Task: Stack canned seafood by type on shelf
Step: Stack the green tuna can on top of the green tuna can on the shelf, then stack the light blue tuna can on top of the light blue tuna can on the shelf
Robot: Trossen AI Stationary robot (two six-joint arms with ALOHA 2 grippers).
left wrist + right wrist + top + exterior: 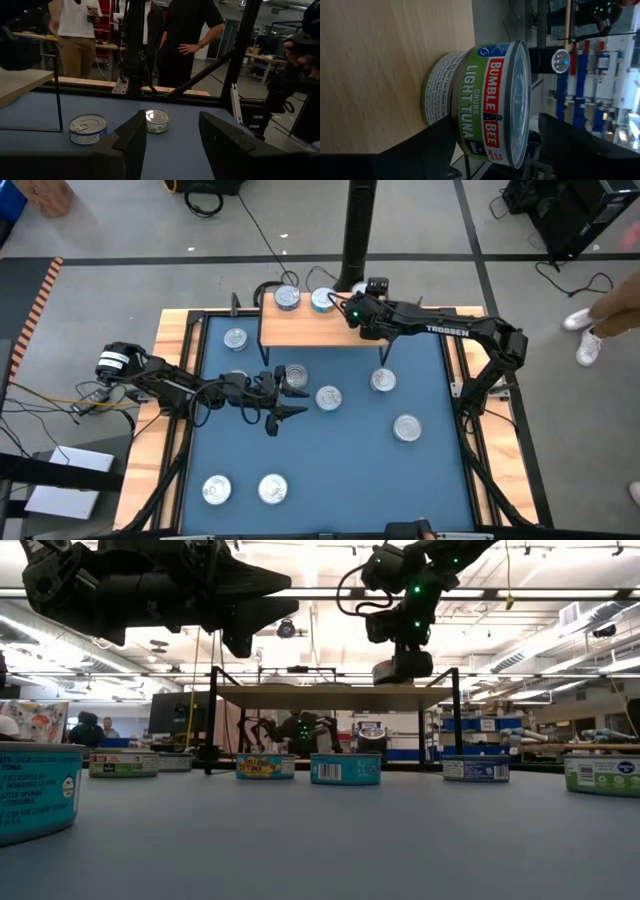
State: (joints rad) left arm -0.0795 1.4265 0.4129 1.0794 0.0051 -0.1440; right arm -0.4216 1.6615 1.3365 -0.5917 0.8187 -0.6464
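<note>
The shelf [310,328], a light-wood board on thin black legs, stands at the far side of the blue mat. Two tins [287,298] [322,300] sit on its far edge. My right gripper [502,127] is open at the shelf's far right corner. Its fingers stand either side of a green-labelled tuna tin [492,100], with a gap between the lid and one finger. That tin rests on a pale-labelled tin [440,90] standing on the board. My left gripper [293,400] hovers level over the mat's middle, open, nothing between its fingers, beside a tin [297,376].
Loose tins lie on the mat [330,460]: at the far left [235,338], in the middle [328,397], to the right [383,381] [406,427] and near the front edge [217,490] [272,488]. A black post [360,230] rises behind the shelf. People [185,40] stand beyond the table.
</note>
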